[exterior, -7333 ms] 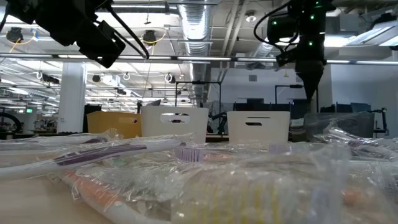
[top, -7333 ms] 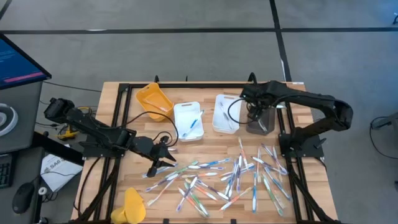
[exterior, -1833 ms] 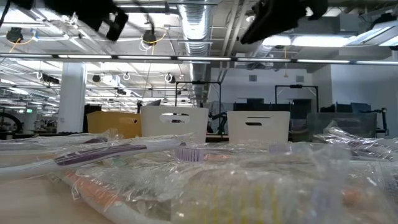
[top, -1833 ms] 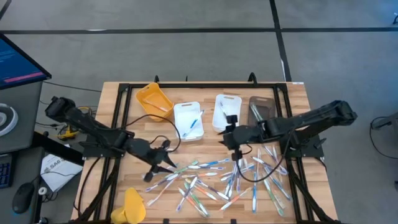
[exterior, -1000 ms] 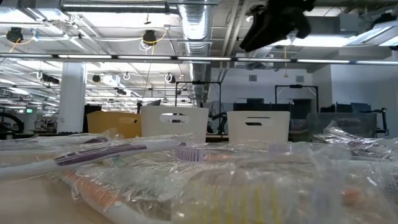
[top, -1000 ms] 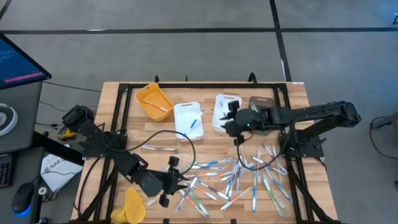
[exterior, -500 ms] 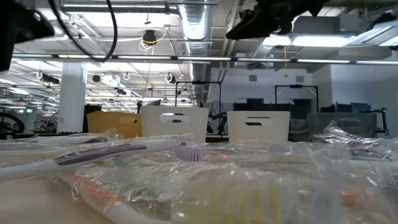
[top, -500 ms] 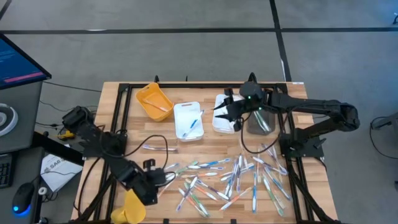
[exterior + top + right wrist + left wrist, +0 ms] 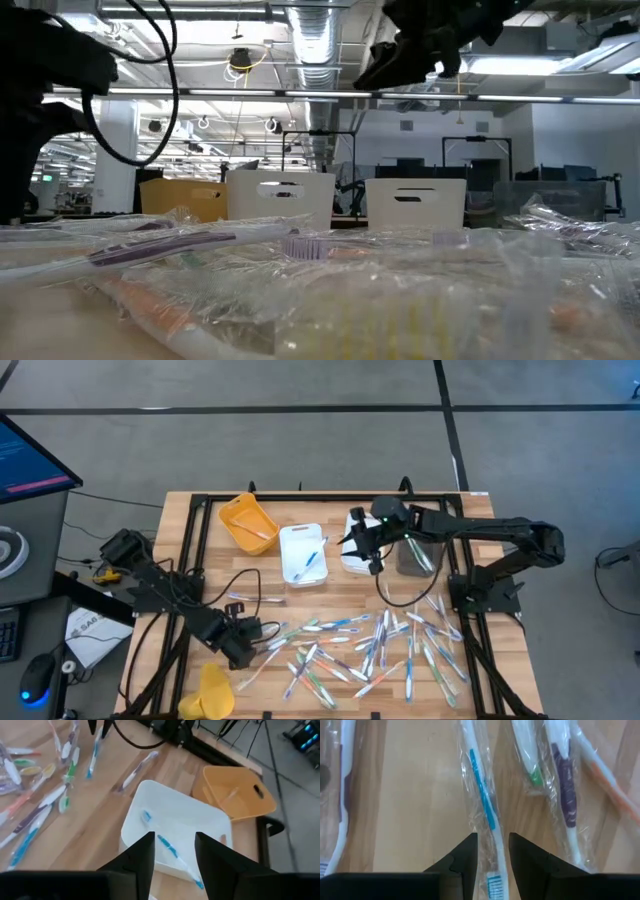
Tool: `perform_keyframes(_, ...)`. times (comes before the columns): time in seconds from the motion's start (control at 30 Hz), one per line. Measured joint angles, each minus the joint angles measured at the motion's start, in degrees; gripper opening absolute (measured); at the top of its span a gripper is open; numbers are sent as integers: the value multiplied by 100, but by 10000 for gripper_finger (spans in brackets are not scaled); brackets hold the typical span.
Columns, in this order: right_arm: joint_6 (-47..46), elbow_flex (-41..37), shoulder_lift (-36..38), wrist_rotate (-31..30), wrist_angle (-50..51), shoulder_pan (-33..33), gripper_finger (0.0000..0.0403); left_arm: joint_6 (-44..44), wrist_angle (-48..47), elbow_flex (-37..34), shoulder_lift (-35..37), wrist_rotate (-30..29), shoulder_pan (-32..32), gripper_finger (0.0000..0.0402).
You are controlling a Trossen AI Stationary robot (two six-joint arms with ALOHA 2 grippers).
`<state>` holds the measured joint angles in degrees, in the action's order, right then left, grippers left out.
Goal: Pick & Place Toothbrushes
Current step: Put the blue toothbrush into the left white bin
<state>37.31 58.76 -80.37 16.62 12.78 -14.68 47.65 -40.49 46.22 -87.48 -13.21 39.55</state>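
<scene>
One blue toothbrush (image 9: 484,815) between slightly parted, empty left end effector (image 9: 490,854) fingers.

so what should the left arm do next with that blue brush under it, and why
Probably lower and close. In the left wrist view the left end effector is open, its fingers either side of the wrapped blue toothbrush, which lies flat on the wooden table, not yet gripped. The right end effector hovers open near the white trays.
</scene>
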Motion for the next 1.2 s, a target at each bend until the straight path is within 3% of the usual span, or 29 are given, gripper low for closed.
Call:
perform_keyframes(0.27, -461, -2, -58, -14, 430, 519, 135, -220, 260, -329, 317, 297, -225, 104)
perform_keyframes(0.43, -539, -2, -17, -29, 548, 1025, 137, -239, 1112, -932, 555, 543, -338, 104)
perform_keyframes(0.73, -759, -2, -16, -968, 471, 1590, 132, -496, 1834, -1410, 606, 667, -415, 101)
perform_keyframes(0.83, -759, -2, -16, -986, 460, 1641, 133, -541, 1824, -1414, 599, 671, -470, 82)
perform_keyframes(1.0, -901, -2, -16, -988, 474, 1669, 135, -687, 1822, -1419, 597, 722, -601, 13)
perform_keyframes(1.2, -1037, -2, -16, -990, 542, 1808, 134, -688, 1846, -1430, 747, 725, -625, 5)
